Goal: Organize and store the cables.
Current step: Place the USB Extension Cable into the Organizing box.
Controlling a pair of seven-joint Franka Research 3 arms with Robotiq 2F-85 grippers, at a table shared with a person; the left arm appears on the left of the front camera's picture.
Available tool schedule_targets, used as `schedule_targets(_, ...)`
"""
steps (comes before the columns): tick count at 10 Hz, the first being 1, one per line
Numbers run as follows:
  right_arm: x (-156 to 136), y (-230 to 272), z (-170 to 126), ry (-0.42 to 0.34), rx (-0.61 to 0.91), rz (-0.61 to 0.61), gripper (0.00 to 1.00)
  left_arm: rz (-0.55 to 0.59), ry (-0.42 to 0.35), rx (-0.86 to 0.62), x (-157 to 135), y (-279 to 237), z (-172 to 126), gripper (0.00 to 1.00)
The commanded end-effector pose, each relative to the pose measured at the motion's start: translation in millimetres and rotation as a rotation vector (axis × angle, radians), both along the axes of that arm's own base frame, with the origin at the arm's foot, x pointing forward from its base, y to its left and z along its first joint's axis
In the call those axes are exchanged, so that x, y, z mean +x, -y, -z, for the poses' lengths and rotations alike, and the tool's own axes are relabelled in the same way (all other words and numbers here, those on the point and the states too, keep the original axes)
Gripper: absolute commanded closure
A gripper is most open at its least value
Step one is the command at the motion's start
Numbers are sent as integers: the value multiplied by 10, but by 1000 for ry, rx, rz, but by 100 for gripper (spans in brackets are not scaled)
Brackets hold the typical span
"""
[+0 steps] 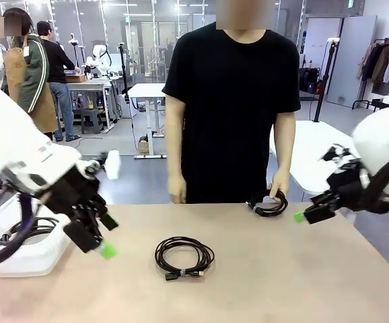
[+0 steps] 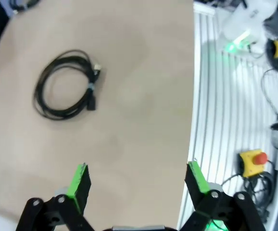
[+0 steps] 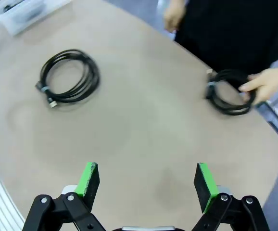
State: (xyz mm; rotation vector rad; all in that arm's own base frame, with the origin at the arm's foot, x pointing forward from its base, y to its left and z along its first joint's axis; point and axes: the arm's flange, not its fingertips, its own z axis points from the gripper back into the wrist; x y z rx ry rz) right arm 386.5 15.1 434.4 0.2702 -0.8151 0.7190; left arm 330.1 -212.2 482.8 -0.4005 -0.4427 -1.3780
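Observation:
One cable (image 1: 184, 257) lies as a round black coil in the middle of the tan table (image 1: 282, 282); it also shows in the left wrist view (image 2: 64, 85) and the right wrist view (image 3: 69, 75). A second coiled cable (image 1: 268, 203) rests at the far edge, with the person's hand (image 1: 280, 188) on it, as the right wrist view confirms (image 3: 229, 91). My left gripper (image 1: 107, 237) hovers open above the table's left side, left of the middle coil, with nothing in it (image 2: 139, 180). At the right edge my right gripper (image 1: 309, 212) stands open and empty (image 3: 146, 185), close to the held coil.
A white bin (image 1: 19, 259) at the table's left end holds more black cable (image 1: 36, 227). The person stands at the far side with the other hand (image 1: 177, 190) at the table's edge. Yellow boxes with red buttons (image 2: 253, 161) lie on the ribbed metal surface beside the table.

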Motion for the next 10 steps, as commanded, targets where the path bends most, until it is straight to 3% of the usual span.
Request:
schedule_targets(1,-1252,402,501,63,73,85,0,46,1,80,22,383,90,0)
schedule_targets(6,-1927,1019,636,83,52,283,0,73,13,164,21,1214,534,0)
schedule_targets(9,-2072,1104,651,104,-16,252,0,25,27,140,166,1373,697,0)
schedule_targets(10,-364,1761,251,88,32,312,0,60,0,145,163,1370,733,0)
